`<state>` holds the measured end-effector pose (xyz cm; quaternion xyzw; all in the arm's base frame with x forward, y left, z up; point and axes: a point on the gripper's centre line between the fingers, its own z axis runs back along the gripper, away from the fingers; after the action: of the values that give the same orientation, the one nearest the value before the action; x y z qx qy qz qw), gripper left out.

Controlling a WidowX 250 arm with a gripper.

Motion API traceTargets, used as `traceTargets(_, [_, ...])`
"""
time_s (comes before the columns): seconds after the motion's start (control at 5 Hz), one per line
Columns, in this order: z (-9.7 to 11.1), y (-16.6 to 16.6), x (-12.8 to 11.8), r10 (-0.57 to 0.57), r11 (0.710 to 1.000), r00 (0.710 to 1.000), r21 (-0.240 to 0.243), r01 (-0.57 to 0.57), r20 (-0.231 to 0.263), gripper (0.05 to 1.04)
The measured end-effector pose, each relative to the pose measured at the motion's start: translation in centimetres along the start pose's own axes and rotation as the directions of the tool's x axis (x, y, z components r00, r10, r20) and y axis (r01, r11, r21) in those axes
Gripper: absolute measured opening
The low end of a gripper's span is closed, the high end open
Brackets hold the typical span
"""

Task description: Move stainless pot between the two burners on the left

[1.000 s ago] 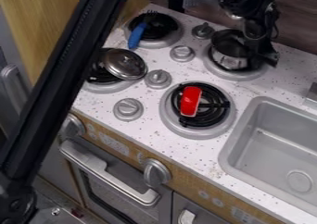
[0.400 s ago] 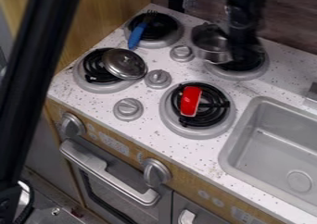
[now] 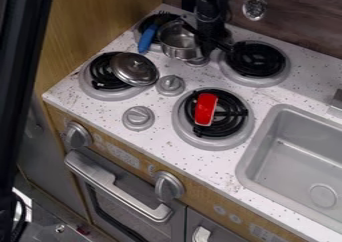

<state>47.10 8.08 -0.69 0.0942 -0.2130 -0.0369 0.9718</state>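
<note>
The gripper (image 3: 208, 42) is at the upper middle of the camera view, shut on the right side of the stainless pot (image 3: 179, 47). The pot is upright and overlaps the right edge of the back left burner (image 3: 159, 47), partly hiding the knobs beside it. Whether its base touches the counter I cannot tell. Nearer the camera is the front left burner (image 3: 89, 83), with a metal lid (image 3: 133, 69) tilted over its right part.
A blue-handled fork (image 3: 147, 39) lies across the back left burner. A red object (image 3: 205, 109) sits on the front right burner (image 3: 214, 144). The back right burner (image 3: 255, 59) is bare. A sink (image 3: 252, 156) lies to the right, and a ladle (image 3: 254, 8) hangs behind.
The pot has moved left with the gripper, from the back right burner to beside the back left one. The large black arm link at the left has swung further left.
</note>
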Motion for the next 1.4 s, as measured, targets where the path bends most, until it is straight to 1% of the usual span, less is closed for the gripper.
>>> traceTargets(0.2, [-0.4, 1.9, 0.1, 0.041, 0.999, 0.999, 0.010, -0.041, -0.002, 0.074])
traceTargets(0.4, [-2.0, 2.3, -0.9, 0.057, 0.998, 0.997, -0.003, -0.057, -0.045, 0.074])
traceTargets(0.8, [-2.4, 2.0, -1.1, 0.063, 0.998, 0.996, -0.020, -0.064, -0.057, 0.091])
traceTargets(1.0, [-2.6, 0.9, -1.8, 0.054, 0.998, 0.995, -0.038, -0.057, -0.079, 0.267])
traceTargets(1.2, [-2.6, 0.2, -2.3, 0.052, 0.996, 0.993, -0.062, -0.059, -0.109, 0.521])
traceTargets(1.4, [0.1, -1.0, -1.9, 0.030, 0.995, 0.994, -0.087, -0.039, -0.107, 0.831])
